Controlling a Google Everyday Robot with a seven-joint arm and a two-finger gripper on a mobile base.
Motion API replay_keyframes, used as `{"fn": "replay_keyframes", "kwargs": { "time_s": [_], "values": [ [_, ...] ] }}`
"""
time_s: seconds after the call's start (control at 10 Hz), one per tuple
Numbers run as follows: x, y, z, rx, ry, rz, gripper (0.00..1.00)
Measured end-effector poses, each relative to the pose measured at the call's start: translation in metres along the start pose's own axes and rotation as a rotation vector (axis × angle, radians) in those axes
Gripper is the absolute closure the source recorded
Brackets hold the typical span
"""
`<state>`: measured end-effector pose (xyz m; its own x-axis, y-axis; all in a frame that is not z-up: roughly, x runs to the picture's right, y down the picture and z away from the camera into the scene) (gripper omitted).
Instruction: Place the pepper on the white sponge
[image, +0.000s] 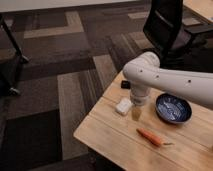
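On the wooden worktop (110, 135) the pepper (150, 137) lay ungrasped, apart from the white sponge (123, 106). The gripper (136, 114) hung beside the sponge, fingers apart, empty; nothing was yet done.

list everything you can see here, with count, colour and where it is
table: one, light wood, lower right
pepper: one, orange-red, on the table, in front of the bowl
sponge: one, white, on the table beside the gripper
bowl: one, dark blue, on the table, right side
flat slab: one, black, far table edge
office chair: one, black, behind the table
carpet: grey and tan patches, floor
arm: one, white, reaching in from the right
gripper: one, open, empty, over the table between sponge and bowl
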<state>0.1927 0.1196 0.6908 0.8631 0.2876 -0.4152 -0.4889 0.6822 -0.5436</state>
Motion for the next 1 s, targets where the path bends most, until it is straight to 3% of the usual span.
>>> {"fn": "replay_keyframes", "kwargs": {
  "time_s": [0.2, 0.3, 0.4, 1.0],
  "values": [
    [0.012, 0.007, 0.017, -0.029, 0.022, 0.002, 0.35],
    [0.022, 0.013, 0.026, -0.049, 0.049, 0.003, 0.35],
    [0.032, 0.023, 0.036, -0.082, 0.102, 0.003, 0.35],
    [0.032, 0.025, 0.038, -0.087, 0.107, 0.005, 0.35]
  ]
}}
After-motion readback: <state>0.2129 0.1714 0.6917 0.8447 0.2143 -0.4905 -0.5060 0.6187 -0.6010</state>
